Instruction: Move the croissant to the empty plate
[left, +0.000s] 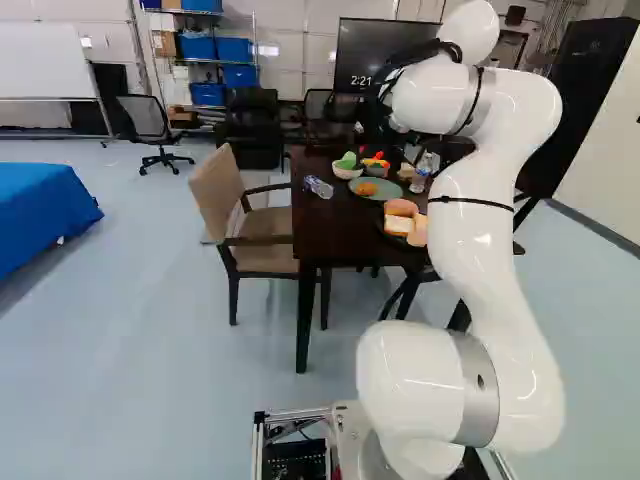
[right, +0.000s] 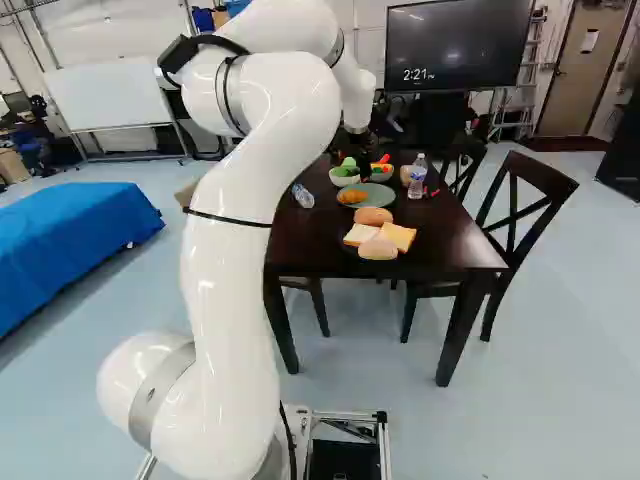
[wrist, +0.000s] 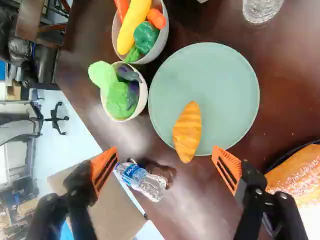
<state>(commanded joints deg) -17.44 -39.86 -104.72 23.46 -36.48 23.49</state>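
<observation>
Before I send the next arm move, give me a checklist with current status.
1. Gripper open: ok.
2. Croissant free of the gripper: ok, neither finger touches it.
3. Croissant on the green plate: ok.
4. Croissant wholly inside the rim: not ok, one end pokes past it on the gripper's side.
5. No other food on that plate: ok.
6. Fingers' clearance over the bottle: ok, it lies near one finger in the wrist view, but well below it.

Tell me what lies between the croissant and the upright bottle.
Only bare green plate and dark tabletop lie between croissant and upright bottle, as the wrist view shows.
</observation>
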